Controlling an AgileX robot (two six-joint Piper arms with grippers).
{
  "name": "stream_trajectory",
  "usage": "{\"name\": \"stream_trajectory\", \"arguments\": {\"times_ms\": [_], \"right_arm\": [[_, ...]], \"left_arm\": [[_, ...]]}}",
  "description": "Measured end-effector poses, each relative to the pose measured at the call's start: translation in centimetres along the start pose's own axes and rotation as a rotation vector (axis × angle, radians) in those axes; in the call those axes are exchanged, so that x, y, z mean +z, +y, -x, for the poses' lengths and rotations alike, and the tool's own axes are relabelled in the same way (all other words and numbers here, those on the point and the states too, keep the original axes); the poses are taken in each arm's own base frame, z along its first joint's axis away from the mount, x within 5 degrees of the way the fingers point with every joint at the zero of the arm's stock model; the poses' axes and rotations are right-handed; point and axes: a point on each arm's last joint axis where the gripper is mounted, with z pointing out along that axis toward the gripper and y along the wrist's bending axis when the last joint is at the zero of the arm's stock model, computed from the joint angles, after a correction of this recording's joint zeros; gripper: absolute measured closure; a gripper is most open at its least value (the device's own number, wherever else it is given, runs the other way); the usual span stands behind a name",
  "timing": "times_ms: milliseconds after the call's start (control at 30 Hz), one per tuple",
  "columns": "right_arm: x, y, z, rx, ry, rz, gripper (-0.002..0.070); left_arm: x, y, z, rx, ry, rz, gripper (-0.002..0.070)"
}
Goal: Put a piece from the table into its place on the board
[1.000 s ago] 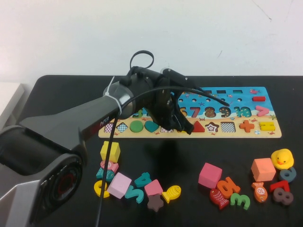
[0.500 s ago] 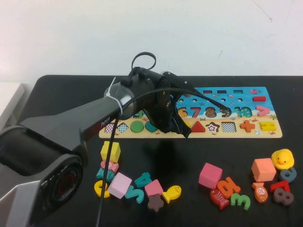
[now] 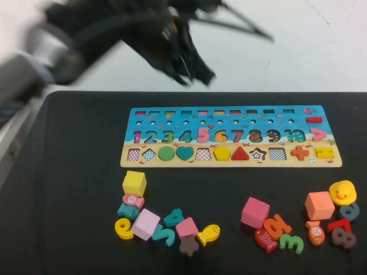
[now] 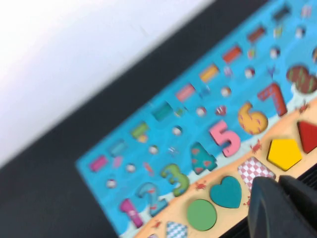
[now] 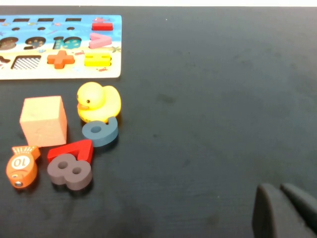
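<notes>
a plain white wall [image 3: 298, 51] stood behind the work surface, faintly scuffed. lighting was even and diffuse. a pale surface [image 3: 8, 123] adjoined at far left.

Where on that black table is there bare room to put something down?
The table is bare left of the board, and between the pink cube and yellow fish. It is crowded near the duck. Left gripper hangs shut above; right gripper sits shut over bare table.

The piece [image 3: 221, 153] sits in its place on the board [image 3: 229, 136], between heart [image 3: 184, 153] and triangle [image 3: 239, 153]
</notes>
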Motion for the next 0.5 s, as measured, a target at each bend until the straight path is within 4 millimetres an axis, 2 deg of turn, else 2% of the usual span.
{"name": "stream_trajectory", "arguments": {"times_ms": [100,233,367,433,500], "right_arm": [[0.0,0.0,0.0,0.0,0.0,0.0,0.0657],[0.0,0.0,0.0,0.0,0.0,0.0,0.0657],[0.0,0.0,0.0,0.0,0.0,0.0,0.0658],[0.0,0.0,0.0,0.0,0.0,0.0,0.0657],[0.0,0.0,0.0,0.0,0.0,0.0,0.0657]], "left_arm": [[-6.5,0.7,0.8,-0.008,-0.103,0.004,0.0675],[-12.8,0.4,-0.3,-0.018,-0.252,-0.035,0.0675],[-17.4,-0.5,-4.4,-0.021,-0.37,-0.049,0.0675],[-18.6,-0.9,-7.2,-0.026,-0.401,-0.057,0.0675],[-19.0,-1.2,-10.2,-0.022,-0.403,-0.054,0.0675]]}}
